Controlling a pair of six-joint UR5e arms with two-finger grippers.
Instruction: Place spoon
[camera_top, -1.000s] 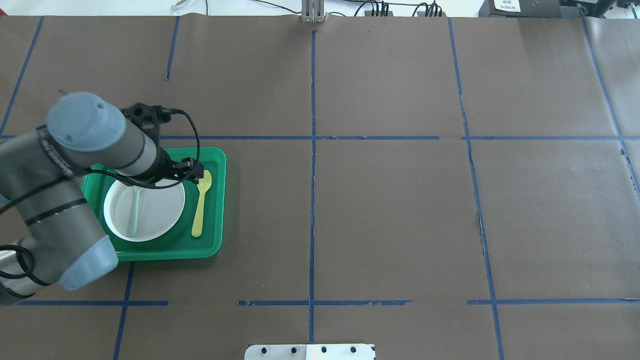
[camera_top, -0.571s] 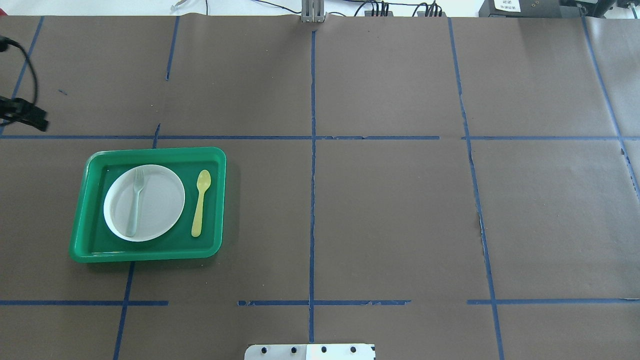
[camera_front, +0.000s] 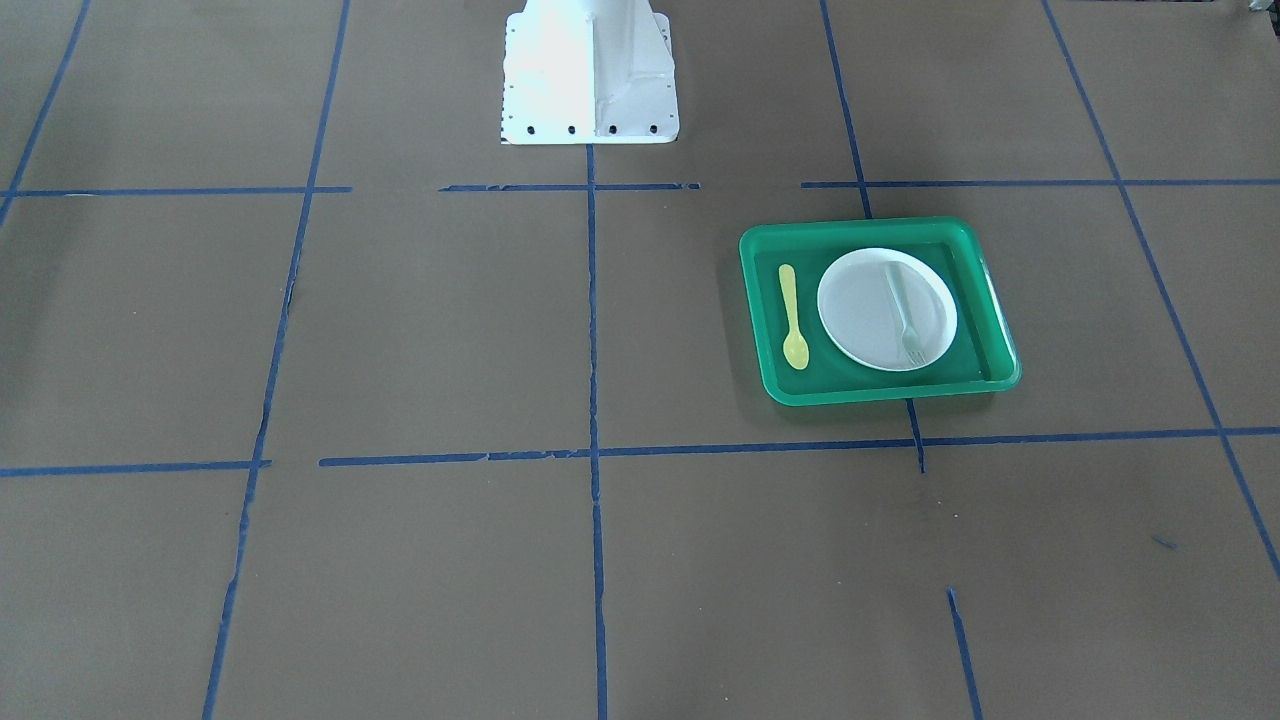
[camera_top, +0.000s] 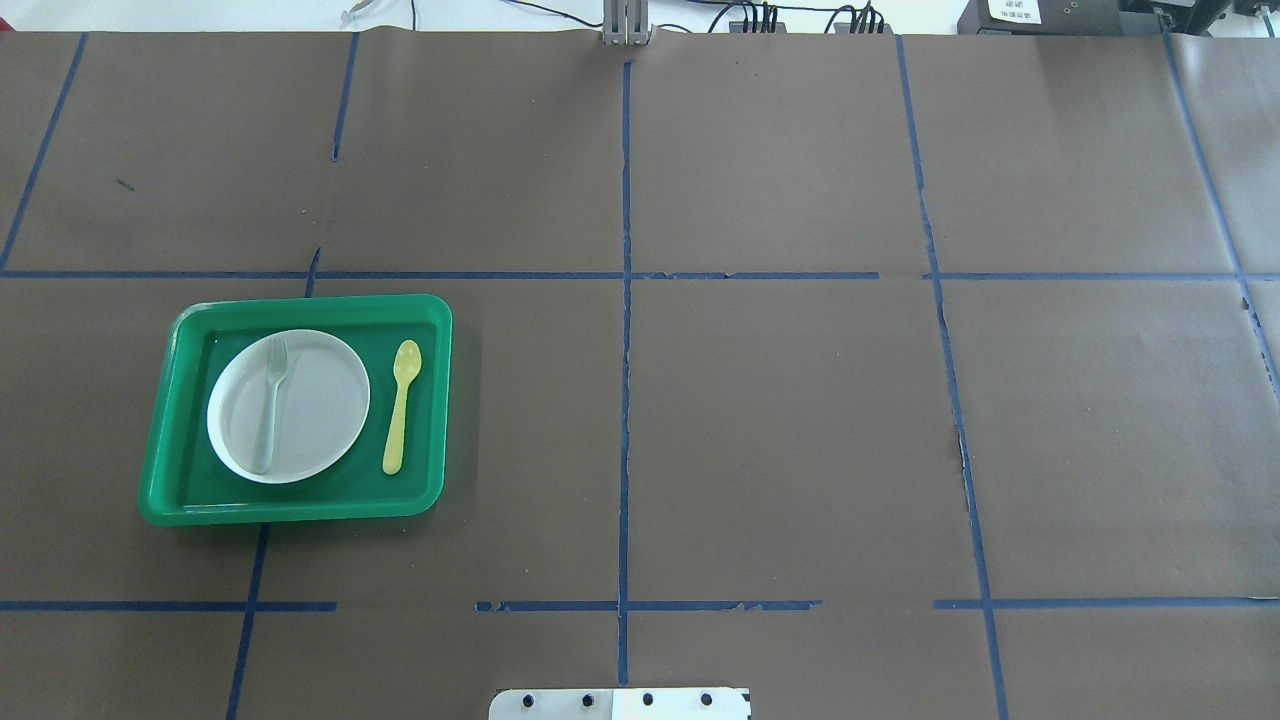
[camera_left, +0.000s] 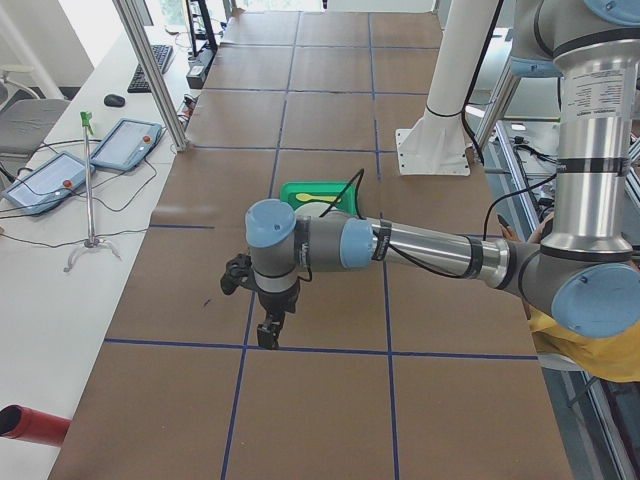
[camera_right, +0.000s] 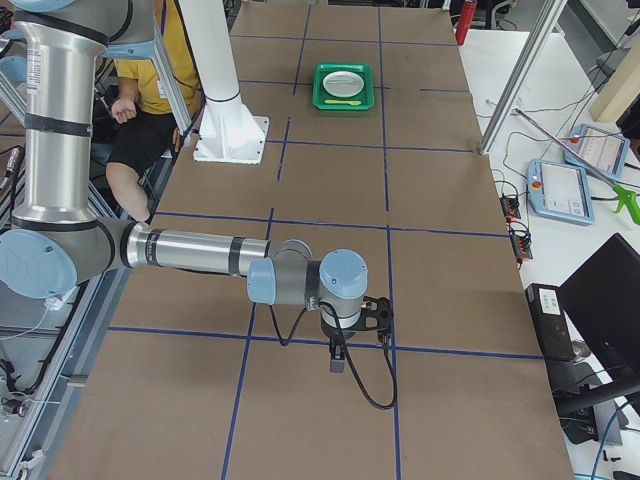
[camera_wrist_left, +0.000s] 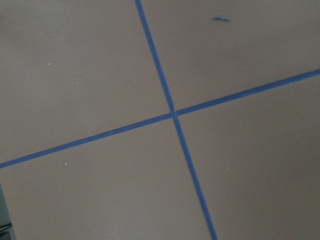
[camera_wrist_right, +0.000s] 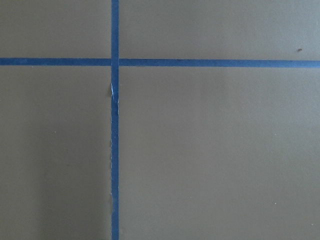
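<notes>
spoon (camera_top: 402, 405) flat in green tray (camera_top: 300, 512) beside white plate (camera_top: 320, 400), left fingers (camera_left: 268, 334) and right fingers (camera_right: 337, 361) far off, spread unclear

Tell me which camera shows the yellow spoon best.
The overhead view: the spoon lies whole in the green tray, beside the plate. The front-facing view shows it whole too, smaller. The right side view shows a far, tiny streak; in the left side view the left arm blocks most of the tray. Both wrist cameras miss it.
</notes>
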